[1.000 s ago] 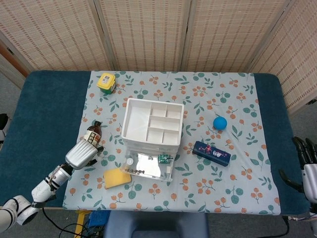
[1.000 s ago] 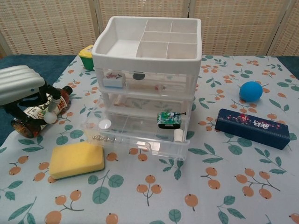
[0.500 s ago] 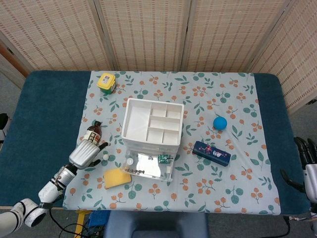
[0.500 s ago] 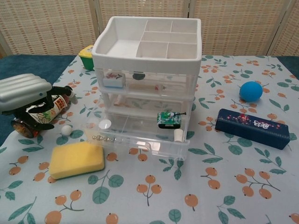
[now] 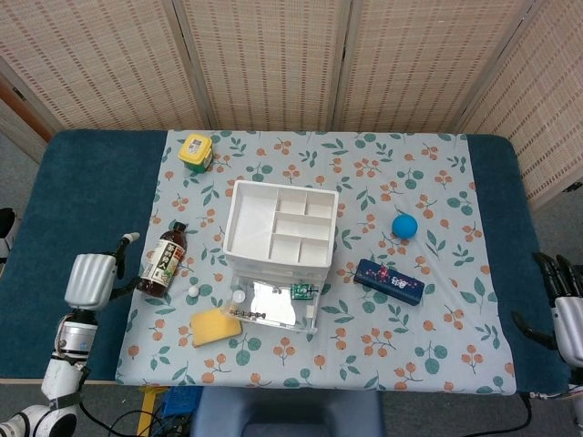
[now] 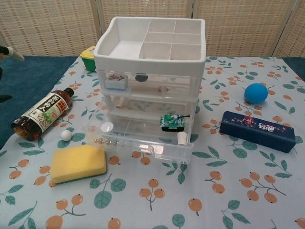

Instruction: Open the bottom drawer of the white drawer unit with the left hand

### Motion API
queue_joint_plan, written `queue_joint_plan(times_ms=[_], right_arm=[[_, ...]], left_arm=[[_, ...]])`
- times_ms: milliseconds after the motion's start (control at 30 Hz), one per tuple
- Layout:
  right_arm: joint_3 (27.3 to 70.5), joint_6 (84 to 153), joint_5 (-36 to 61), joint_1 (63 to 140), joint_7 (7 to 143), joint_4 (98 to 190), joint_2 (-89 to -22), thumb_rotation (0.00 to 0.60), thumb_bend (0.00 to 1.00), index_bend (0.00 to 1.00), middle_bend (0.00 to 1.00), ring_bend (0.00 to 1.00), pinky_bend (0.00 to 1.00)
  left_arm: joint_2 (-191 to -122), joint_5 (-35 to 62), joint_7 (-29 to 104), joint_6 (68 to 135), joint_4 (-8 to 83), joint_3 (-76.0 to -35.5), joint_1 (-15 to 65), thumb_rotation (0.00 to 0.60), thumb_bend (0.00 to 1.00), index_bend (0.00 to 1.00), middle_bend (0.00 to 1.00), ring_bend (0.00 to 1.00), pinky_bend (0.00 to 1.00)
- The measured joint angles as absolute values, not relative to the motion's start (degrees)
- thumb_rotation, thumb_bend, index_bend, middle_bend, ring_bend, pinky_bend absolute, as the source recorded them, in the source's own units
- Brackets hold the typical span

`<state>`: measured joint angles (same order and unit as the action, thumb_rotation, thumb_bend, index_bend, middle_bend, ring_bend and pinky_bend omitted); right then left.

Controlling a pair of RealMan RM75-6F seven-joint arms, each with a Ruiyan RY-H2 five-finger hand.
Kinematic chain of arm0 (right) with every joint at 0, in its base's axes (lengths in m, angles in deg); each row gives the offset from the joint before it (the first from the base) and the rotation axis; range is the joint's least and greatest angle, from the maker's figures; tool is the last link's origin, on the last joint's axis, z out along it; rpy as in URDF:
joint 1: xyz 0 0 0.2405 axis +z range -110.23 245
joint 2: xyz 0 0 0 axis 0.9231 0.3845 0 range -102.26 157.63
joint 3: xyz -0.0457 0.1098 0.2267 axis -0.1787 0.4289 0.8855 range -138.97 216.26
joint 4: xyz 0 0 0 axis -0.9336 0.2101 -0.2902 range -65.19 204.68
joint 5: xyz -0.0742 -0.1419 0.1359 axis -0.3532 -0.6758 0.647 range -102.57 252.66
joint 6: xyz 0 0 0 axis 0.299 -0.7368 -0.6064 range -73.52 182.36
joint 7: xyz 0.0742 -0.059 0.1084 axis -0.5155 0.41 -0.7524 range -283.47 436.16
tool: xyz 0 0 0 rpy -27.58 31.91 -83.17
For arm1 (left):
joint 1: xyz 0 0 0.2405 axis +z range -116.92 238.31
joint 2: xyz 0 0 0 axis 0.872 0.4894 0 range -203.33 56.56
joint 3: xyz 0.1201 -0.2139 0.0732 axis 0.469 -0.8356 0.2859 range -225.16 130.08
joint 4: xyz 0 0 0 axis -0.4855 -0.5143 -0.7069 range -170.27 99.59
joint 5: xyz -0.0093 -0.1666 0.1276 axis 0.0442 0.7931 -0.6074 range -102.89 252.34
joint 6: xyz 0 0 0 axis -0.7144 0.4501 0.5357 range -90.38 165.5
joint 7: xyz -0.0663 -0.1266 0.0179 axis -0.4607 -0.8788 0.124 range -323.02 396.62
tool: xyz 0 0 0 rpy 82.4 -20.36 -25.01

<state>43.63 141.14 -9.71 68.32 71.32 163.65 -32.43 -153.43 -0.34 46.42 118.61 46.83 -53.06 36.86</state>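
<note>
Withdrawn since the earlier frames, the left robot hand [image 5: 90,278] now sits over the bare blue counter [image 5: 73,200] at about 9 o'clock from the white drawer unit [image 5: 281,228], well apart from it, fingers apart and holding nothing. It no longer overlaps the brown bottle [image 5: 163,260], which lies on its side just right of it; the bottle's label carries large, legible printed characters. A small white ball [image 6: 66,135] rests beside the bottle, and a yellow sponge [image 6: 78,162] lies at 7 o'clock of the unit.

Bottom drawer [image 6: 143,138] stands pulled out toward 6 o'clock, a toy tank [image 6: 172,122] visible inside. Judgement: the opening appears complete and the retreat marks the close.

Navy box [image 6: 258,131] at 3 o'clock bears an illegible pattern. Right robot hand [image 5: 565,305] hovers at the right edge; its state cannot be told.
</note>
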Motion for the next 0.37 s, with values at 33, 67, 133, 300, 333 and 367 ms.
queue_joint_plan(times_ms=[33,67,133,300,333,367], right_arm=[[43.46,140.69,-9.8,68.53,71.18,163.52,-32.51,0.6,0.27,0.0,0.08,0.05,0.12],[43.32,140.35,-9.98,68.72,71.08,163.43,-32.59,0.6,0.27,0.0,0.08,0.05,0.12],[43.01,139.47,-10.58,69.27,70.79,163.18,-32.87,0.6,0.27,0.0,0.08,0.05,0.12],[42.49,137.95,-12.2,70.7,69.9,162.54,-33.66,0.6,0.27,0.0,0.1,0.05,0.12],[42.35,137.77,-12.67,70.92,69.84,162.48,-33.84,0.6,0.27,0.0,0.1,0.05,0.12],[42.22,137.66,-13.0,71.07,69.82,162.47,-33.98,0.6,0.27,0.0,0.1,0.05,0.12]], left_arm=[[-152.99,0.22,47.24,119.49,47.61,-53.26,37.77,0.6,0.2,0.22,0.61,0.58,0.72],[-152.58,0.66,48.14,120.15,48.32,-53.35,38.56,0.6,0.2,0.22,0.58,0.55,0.69],[-151.62,1.58,50.52,121.09,50.2,-53.27,39.97,0.6,0.2,0.22,0.51,0.48,0.62],[-149.28,3.53,55.66,123.57,55.64,-52.54,43.5,0.6,0.2,0.21,0.47,0.45,0.58],[-148.92,3.78,56.12,124.07,56.46,-52.43,44.12,0.6,0.2,0.21,0.47,0.45,0.58],[-148.54,3.93,56.44,124.54,57.22,-52.3,44.74,0.6,0.2,0.21,0.46,0.45,0.58]])
